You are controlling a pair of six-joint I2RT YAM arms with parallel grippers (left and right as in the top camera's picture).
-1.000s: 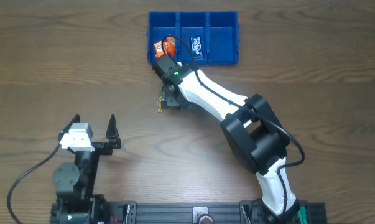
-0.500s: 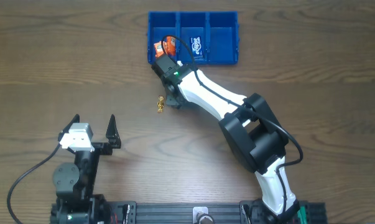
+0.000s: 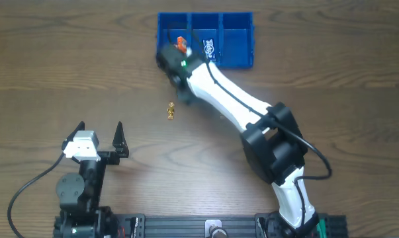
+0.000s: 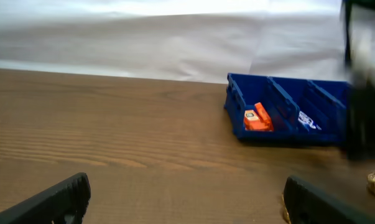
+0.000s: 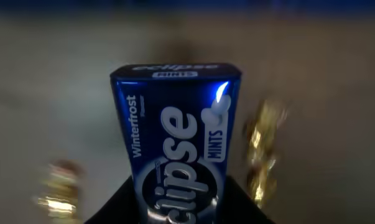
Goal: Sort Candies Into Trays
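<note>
done: orange candy and blue packet are lying in the blue tray | now: right gripper is pinching a blue mint tin between its fingers | left gripper is resting, fingers spread, empty | remaining: gold candy is waiting ahead of those fingers

We see a glossy blue mint tin, seemingly lacquered metal with a bright highlight on its face, clamped in the right gripper. Just beside that gripper lie gold candies in shiny, crinkled foil. Ahead of it, the tray is smooth blue plastic and holds a slick-wrapped orange packet. The table is matt, grained wood. The right arm has a smooth white plastic shell.
</note>
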